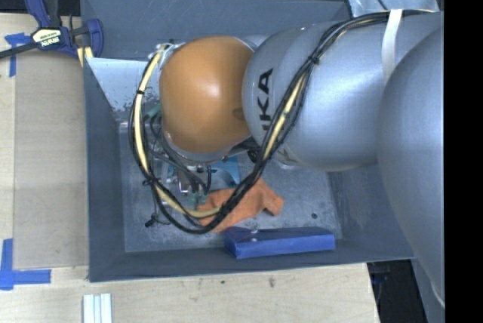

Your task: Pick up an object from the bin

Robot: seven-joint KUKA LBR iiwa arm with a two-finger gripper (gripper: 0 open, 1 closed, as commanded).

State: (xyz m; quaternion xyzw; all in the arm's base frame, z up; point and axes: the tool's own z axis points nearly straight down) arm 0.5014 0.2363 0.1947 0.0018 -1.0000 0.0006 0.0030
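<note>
Reaching in from the right with a thick silver arm [339, 95], passing well above the blue bar [279, 244] and across the grey bin [106, 186] toward its middle. Bent steeply downward at the wrist, turning the round orange cover [204, 95] up to the camera, above and left of the bar. Draped with yellow and black cables [162, 204], looping from the cover's left side down to a spot just left of the bar's left end. Carrying the tool [185, 182] beneath the cover, up and left of the bar, low over the bin floor. Largely hidden there by cover and cables, so cannot tell whether spread or pressed together, nor whether pinching anything. Just above the bar's left half, on the floor: a crumpled orange cloth [256, 202], reaching leftward under the cables and ending just beside the tool, nearer to it than anything else; touching or apart, cannot tell. Higher above the bar, at the cover's lower edge: a scrap of something blue [226, 170], kind unclear. Lying flat along the bin's near wall: the bar itself, parted from the cloth by a thin strip of bare floor, well apart from the tool.
</note>
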